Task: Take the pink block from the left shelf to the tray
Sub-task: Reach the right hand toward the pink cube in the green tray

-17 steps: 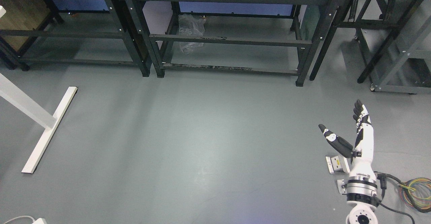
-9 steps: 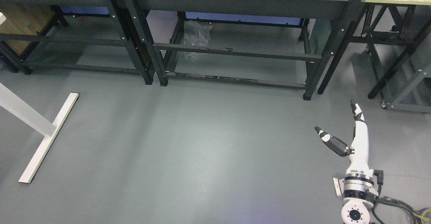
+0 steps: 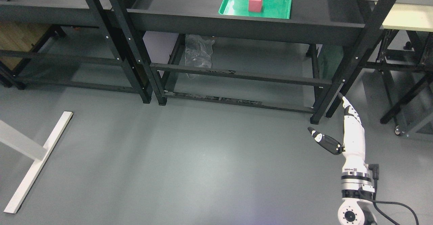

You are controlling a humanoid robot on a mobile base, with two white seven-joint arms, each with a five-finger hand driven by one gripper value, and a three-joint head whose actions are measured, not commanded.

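The pink block [image 3: 255,2] is seen standing upright inside the green tray [image 3: 233,9], slightly toward the tray's centre-right, with bare green tray floor showing on all sides of it. The tray is set flat on the top surface of the black shelf [image 3: 236,25], near that surface's front lip. Both are located well above and to the left of the right hand [image 3: 341,130] in the head view, and well apart from it.

The right hand is held out over the grey floor [image 3: 203,150] at the lower right, its arm entering from the bottom edge. Its fingers [image 3: 348,111] are extended straight, pointing up and slightly left, and the thumb [image 3: 321,140] is splayed out to the left; nothing is held in it. The fingertips are seen near the foot of the shelf's right front leg [image 3: 319,115], though contact cannot be judged.

A crumpled clear plastic bag [image 3: 199,52] is seen under the shelf, further left of the hand. A white T-shaped stand foot [image 3: 37,160] lies on the floor far to the left.
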